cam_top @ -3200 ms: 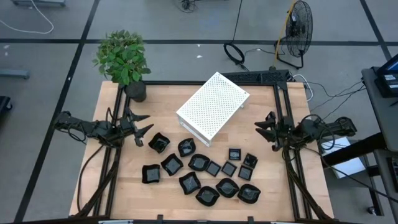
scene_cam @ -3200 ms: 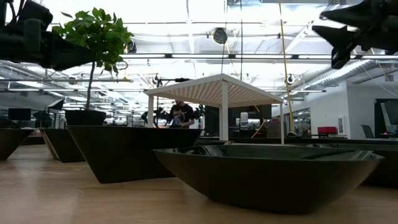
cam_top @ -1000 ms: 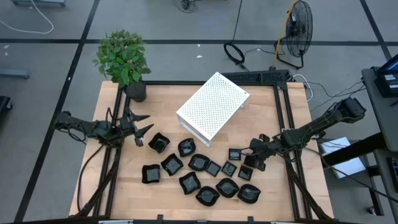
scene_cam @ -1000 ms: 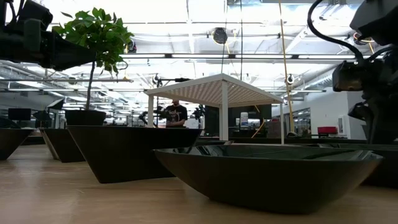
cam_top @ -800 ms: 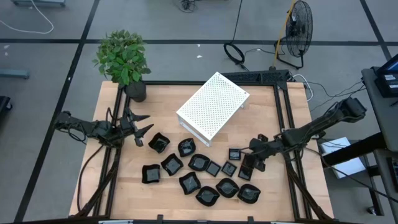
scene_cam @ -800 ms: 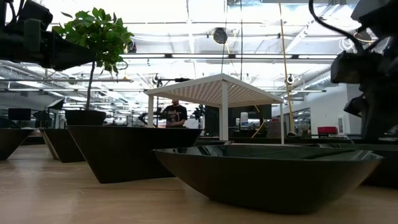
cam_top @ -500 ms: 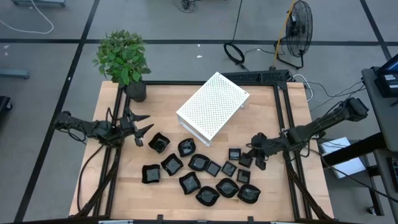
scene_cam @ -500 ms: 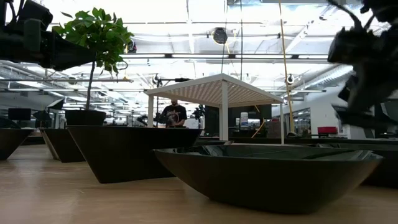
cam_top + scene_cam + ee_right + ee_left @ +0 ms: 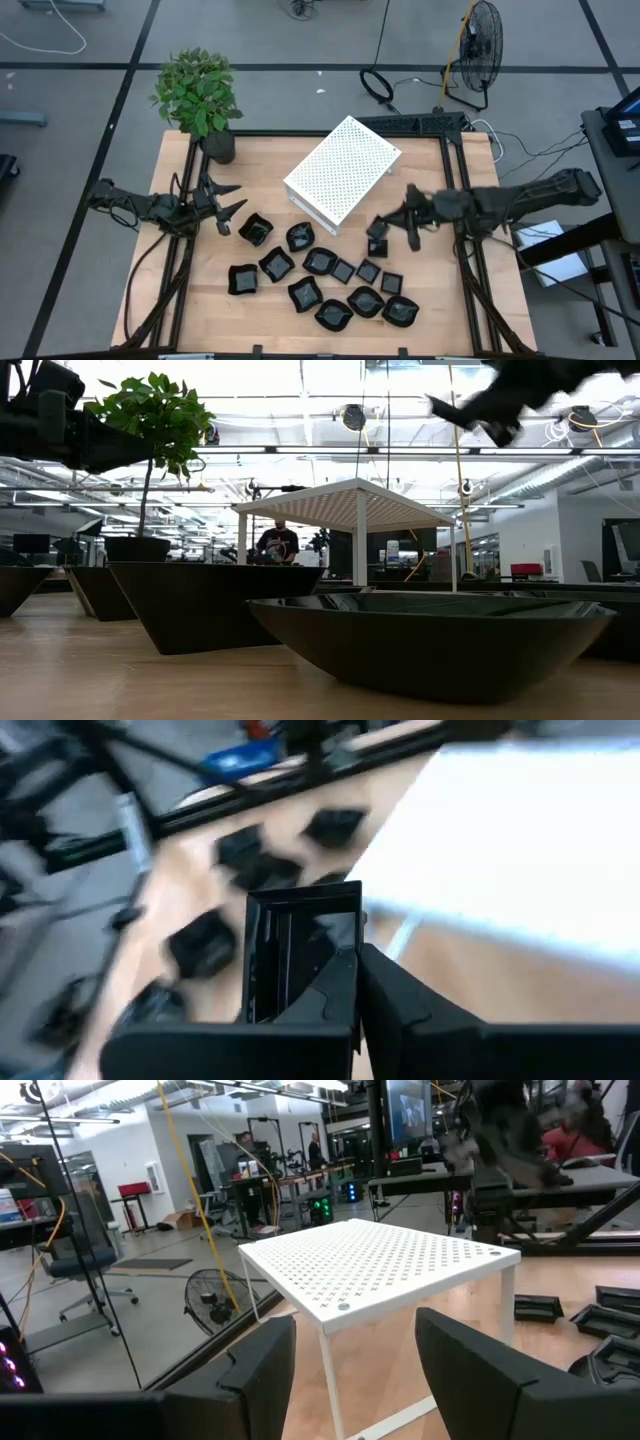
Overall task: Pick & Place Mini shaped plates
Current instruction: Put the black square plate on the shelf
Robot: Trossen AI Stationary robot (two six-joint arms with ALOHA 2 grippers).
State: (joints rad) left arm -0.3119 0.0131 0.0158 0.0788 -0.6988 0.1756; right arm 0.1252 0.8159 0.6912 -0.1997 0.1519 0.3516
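Observation:
Several mini shaped plates, glossy black, lie grouped on the wooden table's near half (image 9: pixel 320 262). Some are small squares, others have wavy rims. My right gripper (image 9: pixel 386 224) hovers above the group's right part, close to the white perforated box (image 9: pixel 342 170), and is shut on one small square plate (image 9: pixel 300 945). In the low view it shows blurred at the top (image 9: pixel 480 405). My left gripper (image 9: pixel 226 201) waits open at the table's left edge, with nothing between its fingers (image 9: pixel 262 1370). My right gripper pinches the small square plate at one rim (image 9: pixel 335 970) between its two fingers. The fingers reach in from the table's right, roughly level. The plate stands out past the fingertips, tilted on edge and lifted clear of the table and the other plates.
The white perforated box stands on legs at the table's middle far part. A potted plant (image 9: pixel 198 95) sits at the far left corner. Black frame rails (image 9: pixel 462 200) run along the table's left and right sides. People stand in the room beyond (image 9: pixel 275 545).
My right gripper, shut on the small square plate at the group's right end, has risen with it and gone toward the table's left and far edge, nearer the white box. The plate is lifted clear and tipped on edge. The other plates have stayed put.

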